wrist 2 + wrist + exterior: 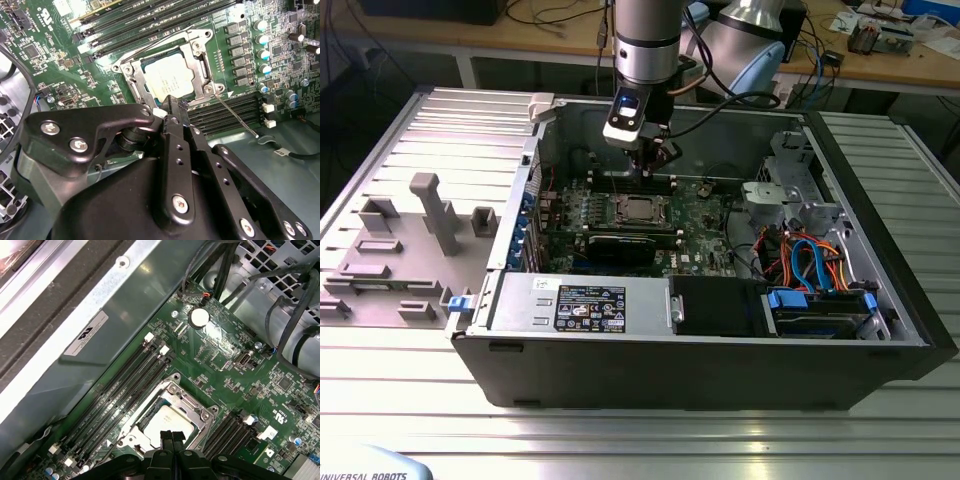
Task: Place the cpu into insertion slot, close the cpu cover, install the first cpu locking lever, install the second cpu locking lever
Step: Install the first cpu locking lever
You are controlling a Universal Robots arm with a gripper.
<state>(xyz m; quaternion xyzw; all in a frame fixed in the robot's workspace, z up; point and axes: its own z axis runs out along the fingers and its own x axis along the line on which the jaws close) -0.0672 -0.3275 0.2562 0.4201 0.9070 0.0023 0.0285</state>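
Gripper (172, 106) pinched narrow at cpu cover (199, 60) edge; second wrist view shows locking lever (235, 114) sticking out

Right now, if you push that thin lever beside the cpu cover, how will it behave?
The locking lever is a thin metal rod, so probably springy and light. One end sits at the cpu cover, so it likely pivots.

From above, the open-topped case (670, 365) gives clear passage down to the cpu (638, 208) at centre frame, where the gripper (650, 172) hangs. Memory slots (610, 183) hem it above and a black card (620, 246) below. Cables (810, 255) and a drive cage (785, 185) crowd the exterior view's right.
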